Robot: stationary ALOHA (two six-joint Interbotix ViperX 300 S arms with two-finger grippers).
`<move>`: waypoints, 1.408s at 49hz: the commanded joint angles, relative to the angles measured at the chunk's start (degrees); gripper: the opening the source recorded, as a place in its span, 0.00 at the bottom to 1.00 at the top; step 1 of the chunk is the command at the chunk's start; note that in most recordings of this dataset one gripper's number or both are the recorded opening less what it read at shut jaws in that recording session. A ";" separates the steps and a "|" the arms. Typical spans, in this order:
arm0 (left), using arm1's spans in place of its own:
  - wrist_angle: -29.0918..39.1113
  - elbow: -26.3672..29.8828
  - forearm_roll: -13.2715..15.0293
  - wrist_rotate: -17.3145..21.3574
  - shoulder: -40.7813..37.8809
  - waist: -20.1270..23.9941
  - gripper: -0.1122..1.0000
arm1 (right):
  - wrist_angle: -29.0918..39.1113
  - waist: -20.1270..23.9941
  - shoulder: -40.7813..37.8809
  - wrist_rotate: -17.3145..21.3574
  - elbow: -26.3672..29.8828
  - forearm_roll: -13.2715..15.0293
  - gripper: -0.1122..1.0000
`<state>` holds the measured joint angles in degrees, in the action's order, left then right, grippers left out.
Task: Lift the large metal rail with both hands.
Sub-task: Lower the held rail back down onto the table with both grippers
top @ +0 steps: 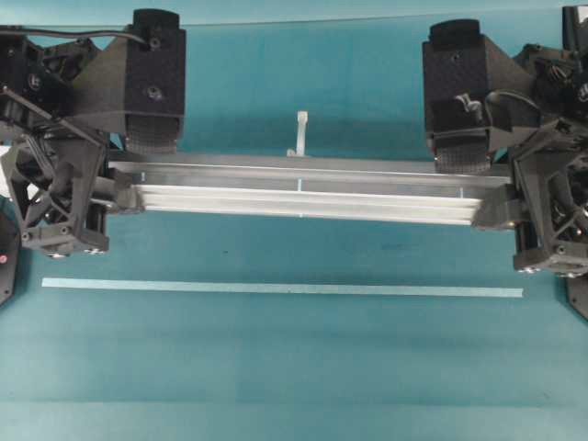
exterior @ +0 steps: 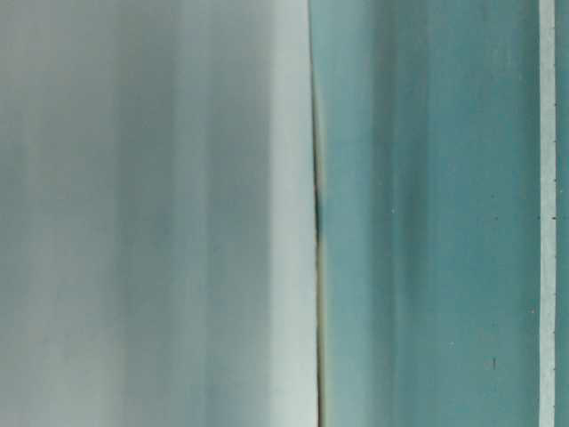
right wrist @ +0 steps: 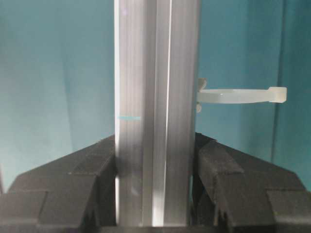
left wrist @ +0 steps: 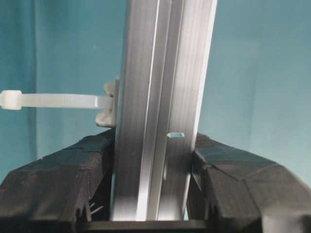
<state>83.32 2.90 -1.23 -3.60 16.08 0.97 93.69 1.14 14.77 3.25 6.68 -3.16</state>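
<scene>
My left gripper (left wrist: 153,194) and right gripper (right wrist: 155,194) both pinch the large metal rail (top: 308,190); uneven lifting could tip it loose.

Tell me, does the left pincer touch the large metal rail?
Touching. In the left wrist view, both fingers of the left pincer press the sides of the large metal rail.

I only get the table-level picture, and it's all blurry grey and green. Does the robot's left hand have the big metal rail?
Observer: Yes. In the left wrist view the left end effector is shut on the large metal rail, with its black fingers pressed against both sides.
Operator: What about the other hand?
Observer: The right wrist view shows the right end effector shut on the rail too. In the overhead view it is at the opposite end.
</scene>
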 commanded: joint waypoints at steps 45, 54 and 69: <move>-25.58 -30.67 -0.44 0.44 4.83 2.29 0.43 | -21.88 -1.85 -0.53 -0.88 -29.18 1.05 0.46; -31.46 -37.35 -0.44 0.18 4.04 2.20 0.43 | -28.12 -2.02 -1.49 -0.62 -33.49 1.05 0.46; -42.54 -43.77 -0.44 0.18 2.02 2.29 0.43 | -35.51 -2.11 -6.06 -0.62 -37.62 1.05 0.46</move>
<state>42.54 -40.43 -1.32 -3.08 17.93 2.72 58.89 -1.05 9.67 2.64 -30.59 -1.93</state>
